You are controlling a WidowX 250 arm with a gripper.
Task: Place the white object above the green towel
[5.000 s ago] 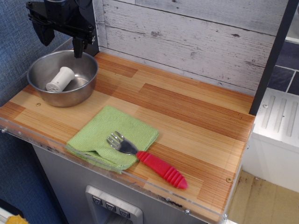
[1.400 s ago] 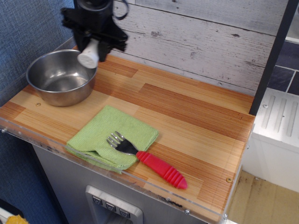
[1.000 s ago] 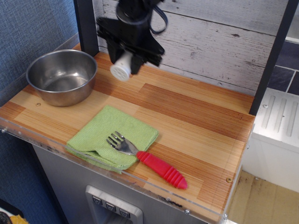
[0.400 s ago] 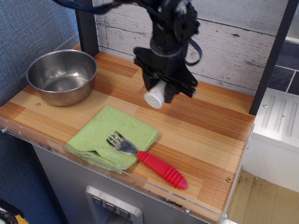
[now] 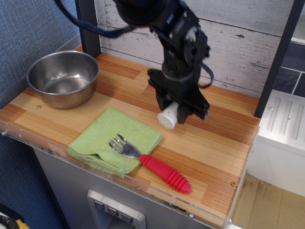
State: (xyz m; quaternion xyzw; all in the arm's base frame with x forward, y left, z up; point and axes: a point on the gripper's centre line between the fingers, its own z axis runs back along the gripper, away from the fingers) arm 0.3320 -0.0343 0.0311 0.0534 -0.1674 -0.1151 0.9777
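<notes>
My black gripper [image 5: 172,113] is shut on the white object [image 5: 168,119], a small white spool whose dotted end face points down and to the left. It hangs low over the wooden counter, just right of and behind the far right corner of the green towel [image 5: 102,136]. The towel lies folded near the counter's front edge. The object is beside the towel, apart from it.
A fork [image 5: 155,164] with a red handle lies with its tines on the towel's right part and its handle on the counter [image 5: 219,143]. An empty steel bowl [image 5: 63,78] stands at the back left. A white plank wall runs behind.
The gripper took the white object out of the steel bowl, carried it right across the counter and lowered it near the towel's far right corner.
</notes>
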